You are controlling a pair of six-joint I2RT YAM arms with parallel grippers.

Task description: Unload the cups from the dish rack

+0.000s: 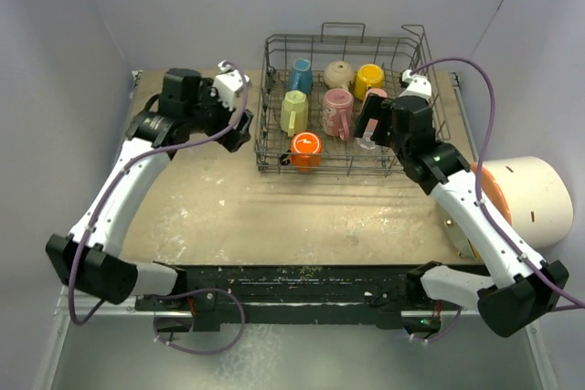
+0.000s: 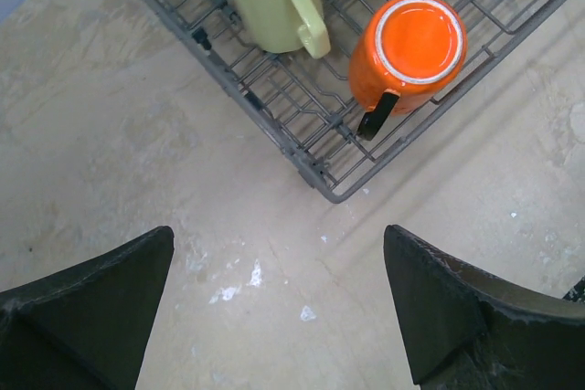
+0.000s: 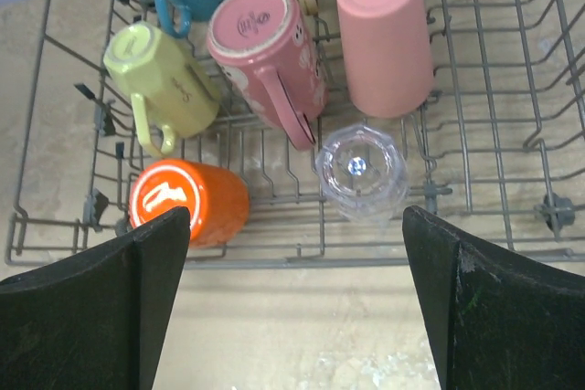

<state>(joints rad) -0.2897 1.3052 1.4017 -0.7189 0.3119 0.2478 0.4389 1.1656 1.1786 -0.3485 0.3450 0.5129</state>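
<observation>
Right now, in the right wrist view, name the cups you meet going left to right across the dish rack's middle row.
yellow-green mug → pink mug → pink tumbler

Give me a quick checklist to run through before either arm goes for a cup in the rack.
1. Open, empty left end effector: ok.
2. Open, empty right end effector: ok.
3. The clear glass lies within the right end effector's span: ok.
4. Gap between clear glass and pink tumbler: cannot tell; they look very close.
5. The left end effector is over a cup: not ok; it hangs over bare table off the dish rack corner, near the orange cup.
6. Bare table in front of the dish rack for setting down: ok.
</observation>
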